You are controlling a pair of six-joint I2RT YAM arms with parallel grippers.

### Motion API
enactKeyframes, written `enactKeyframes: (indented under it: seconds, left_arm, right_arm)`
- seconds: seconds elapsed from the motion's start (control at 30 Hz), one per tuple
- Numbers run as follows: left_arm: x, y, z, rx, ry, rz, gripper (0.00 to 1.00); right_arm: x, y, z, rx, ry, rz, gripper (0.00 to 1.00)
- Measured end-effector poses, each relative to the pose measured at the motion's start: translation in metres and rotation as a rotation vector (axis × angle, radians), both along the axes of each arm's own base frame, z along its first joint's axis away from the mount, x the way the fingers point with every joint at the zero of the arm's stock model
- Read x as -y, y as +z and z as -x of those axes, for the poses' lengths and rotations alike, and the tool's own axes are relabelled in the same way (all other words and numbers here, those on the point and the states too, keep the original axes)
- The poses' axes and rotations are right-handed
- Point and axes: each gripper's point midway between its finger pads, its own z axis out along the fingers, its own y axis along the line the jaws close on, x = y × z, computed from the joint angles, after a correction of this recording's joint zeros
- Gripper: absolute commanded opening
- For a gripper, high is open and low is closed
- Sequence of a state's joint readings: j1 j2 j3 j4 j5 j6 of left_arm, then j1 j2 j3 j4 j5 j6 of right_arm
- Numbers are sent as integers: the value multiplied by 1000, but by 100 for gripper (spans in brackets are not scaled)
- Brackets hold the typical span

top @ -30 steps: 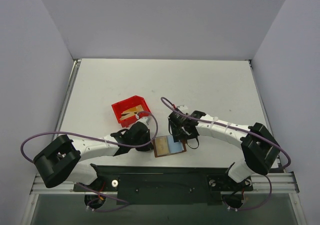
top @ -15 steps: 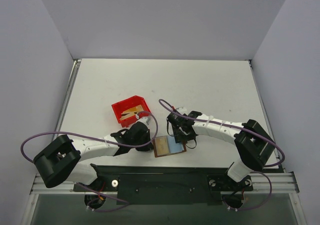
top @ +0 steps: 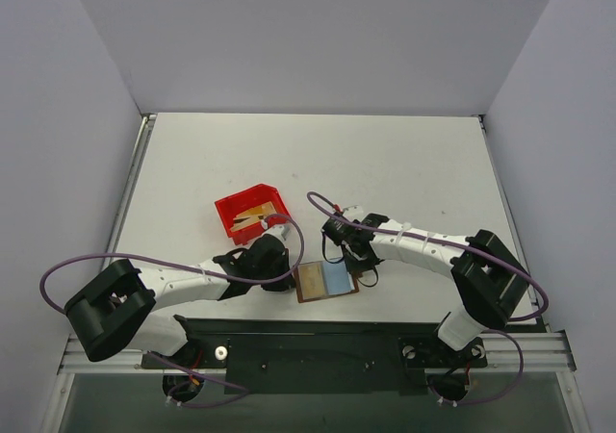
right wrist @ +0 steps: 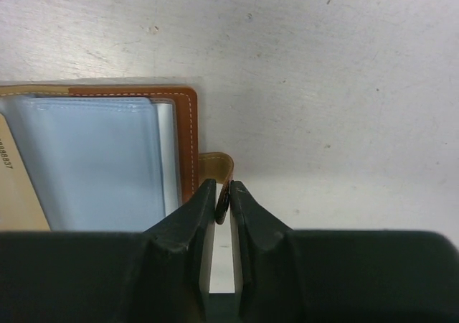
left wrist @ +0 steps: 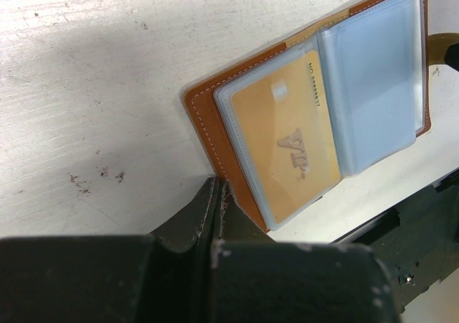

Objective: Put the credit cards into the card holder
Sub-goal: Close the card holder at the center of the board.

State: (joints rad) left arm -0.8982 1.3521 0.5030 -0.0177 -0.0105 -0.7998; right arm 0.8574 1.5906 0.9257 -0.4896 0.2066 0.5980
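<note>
The card holder [top: 325, 281] lies open and flat near the table's front edge, its brown cover around light blue pockets [right wrist: 86, 165]. One gold credit card [left wrist: 287, 133] marked VIP sits in its left pocket. More credit cards [top: 256, 215] lie in the red bin. My left gripper [left wrist: 217, 188] is shut, with its tips against the holder's brown left edge [left wrist: 204, 115]. My right gripper [right wrist: 223, 194] is shut on the holder's snap tab [right wrist: 215, 165] at the right edge. From above, the left gripper [top: 289, 281] and the right gripper [top: 356, 269] flank the holder.
A red plastic bin [top: 231, 205] stands on the table behind the left arm. The dark mounting rail [top: 318, 342] runs just in front of the holder. Purple cables loop off both arms.
My right gripper has closed from half open onto the snap tab, and the right arm has shifted slightly. The left gripper and the holder have stayed put.
</note>
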Motion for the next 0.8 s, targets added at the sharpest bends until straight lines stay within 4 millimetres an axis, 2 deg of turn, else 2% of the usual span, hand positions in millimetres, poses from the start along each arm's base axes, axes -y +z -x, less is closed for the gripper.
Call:
enactKeyframes:
  seconds: [0.1,0.27,0.37,0.67,0.8]
  left_arm:
    - [0,0,0,0,0,0,0]
    - [0,0,0,0,0,0,0]
    - [0,0,0,0,0,0,0]
    - [0,0,0,0,0,0,0]
    - [0,0,0,1,0,1,0]
  right_arm:
    - [5,0,1,1,-2,21,0]
    - [9,2,2,3,-5,38,0]
    - [9,10,0,22,-6,24,0]
    - [-3,62,-6,145,11,-143,0]
    - [-15,77,-4,155,43,-225,0]
